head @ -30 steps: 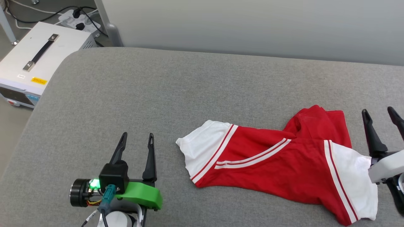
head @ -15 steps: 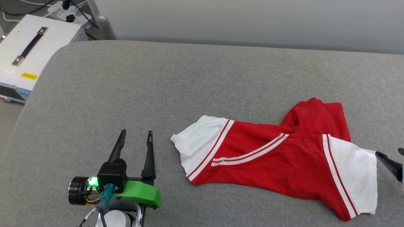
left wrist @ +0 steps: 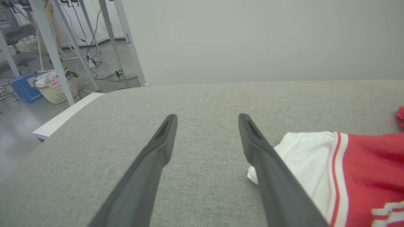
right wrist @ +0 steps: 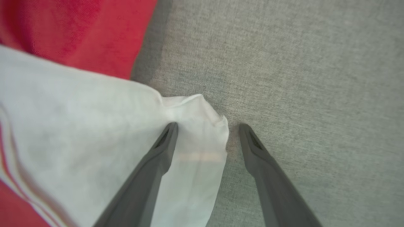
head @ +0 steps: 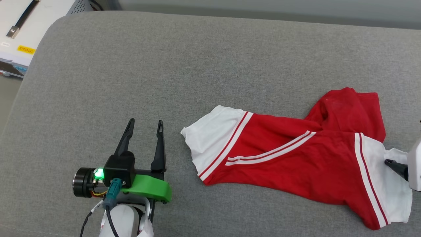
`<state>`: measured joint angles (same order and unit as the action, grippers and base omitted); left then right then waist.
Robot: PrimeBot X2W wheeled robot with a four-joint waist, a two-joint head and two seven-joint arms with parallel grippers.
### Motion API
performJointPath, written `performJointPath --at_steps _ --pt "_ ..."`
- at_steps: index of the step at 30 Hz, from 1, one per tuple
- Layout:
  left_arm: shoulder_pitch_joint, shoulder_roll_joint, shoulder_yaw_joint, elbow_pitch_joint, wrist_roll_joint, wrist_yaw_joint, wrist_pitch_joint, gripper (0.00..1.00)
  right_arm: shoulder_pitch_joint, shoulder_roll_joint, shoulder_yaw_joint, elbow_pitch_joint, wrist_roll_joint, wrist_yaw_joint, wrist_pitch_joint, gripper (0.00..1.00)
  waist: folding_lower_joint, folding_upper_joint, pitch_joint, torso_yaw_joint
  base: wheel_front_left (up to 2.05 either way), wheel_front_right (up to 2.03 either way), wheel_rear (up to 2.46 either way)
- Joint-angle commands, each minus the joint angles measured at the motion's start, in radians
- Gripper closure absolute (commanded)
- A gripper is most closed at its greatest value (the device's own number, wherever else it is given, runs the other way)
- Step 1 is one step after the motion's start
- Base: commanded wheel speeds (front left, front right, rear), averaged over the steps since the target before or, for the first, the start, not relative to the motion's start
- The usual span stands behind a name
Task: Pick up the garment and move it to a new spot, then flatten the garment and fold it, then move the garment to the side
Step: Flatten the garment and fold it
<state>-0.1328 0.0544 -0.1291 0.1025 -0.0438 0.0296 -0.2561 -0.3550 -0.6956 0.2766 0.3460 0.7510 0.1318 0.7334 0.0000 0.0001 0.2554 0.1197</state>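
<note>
Head view: red jersey T-shirt (head: 289, 161) with white sleeves, rumpled on the grey fabric surface (head: 164, 65), right half, toward the near edge. Left gripper (head: 145, 121) just left of the left sleeve (head: 210, 138), apart from it, fingers spread, grasping nothing. Right wrist view: right gripper (right wrist: 208, 125) spread astride the edge of the right sleeve (right wrist: 79, 126), one finger over white cloth, the other over bare grey, nothing clamped.

A grey woven-cloth surface (head: 131, 82), seemingly padded, with a rounded far-left corner, carries the garment (head: 289, 164). This red T-shirt lies rumpled on the surface's right half, well apart from the left edge. One white sleeve (head: 210, 135) spreads flat toward the middle. The other sleeve (head: 394, 194) lies near the right. Red-and-white striped trim (head: 273, 153) slants across the body, and a red fold bunches at the far side.
</note>
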Motion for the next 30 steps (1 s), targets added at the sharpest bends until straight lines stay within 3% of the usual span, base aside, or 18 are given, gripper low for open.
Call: performJointPath --at_steps 1,6,7,8,9,14,21,26,30 --pt "-0.020 -0.004 -0.003 -0.002 -0.002 -0.003 -0.006 0.00 -0.004 0.009 0.041 0.022 -0.003 -0.001 0.003 0.00 0.0000 -0.0001 0.019 0.014 0.00 0.00 0.00" --pt "-0.027 -0.004 -0.001 0.004 -0.004 0.001 -0.006 0.00 0.016 0.020 0.144 0.066 0.029 -0.001 -0.015 0.00 0.0000 -0.0001 0.016 0.011 0.00 0.00 0.00" --pt "-0.027 -0.004 0.000 0.007 -0.005 0.001 -0.006 0.00 0.015 0.021 0.153 0.073 0.038 -0.001 -0.037 0.07 0.0000 -0.0001 0.012 0.007 0.00 0.00 0.00" --pt "-0.028 -0.004 0.002 0.009 -0.005 0.000 -0.006 0.00 0.013 0.019 0.158 0.080 0.041 -0.001 -0.060 0.72 0.0000 -0.0001 0.008 0.004 0.00 0.00 0.00" --pt "-0.028 -0.004 0.004 0.012 -0.006 -0.002 -0.006 0.00 0.011 0.015 0.166 0.085 0.044 -0.001 -0.088 1.00 0.0000 -0.0001 0.002 -0.001 0.00 0.00 0.00" --pt "-0.038 0.008 0.025 0.019 -0.011 -0.028 -0.006 0.00 -0.001 -0.010 0.165 0.081 0.051 -0.001 -0.265 1.00 0.0000 -0.0001 -0.035 -0.019 0.00 0.00 0.00" --pt "-0.086 0.083 0.037 0.072 -0.018 -0.110 -0.006 0.00 0.073 -0.073 0.087 -0.020 0.058 -0.001 -0.452 1.00 0.0000 -0.0001 -0.094 -0.041 0.00 0.00 0.00" --pt "-0.169 0.171 -0.004 0.165 -0.057 -0.152 0.005 0.00 0.181 -0.091 -0.010 -0.133 0.032 -0.001 -0.489 1.00 0.0000 -0.0001 -0.117 -0.066 0.00 0.00 0.00" --pt "-0.262 0.259 -0.125 0.212 -0.152 -0.159 0.121 0.00 0.267 -0.065 -0.081 -0.235 -0.007 -0.001 -0.472 1.00 0.0000 -0.0001 -0.122 -0.087 0.00 0.00 0.00"
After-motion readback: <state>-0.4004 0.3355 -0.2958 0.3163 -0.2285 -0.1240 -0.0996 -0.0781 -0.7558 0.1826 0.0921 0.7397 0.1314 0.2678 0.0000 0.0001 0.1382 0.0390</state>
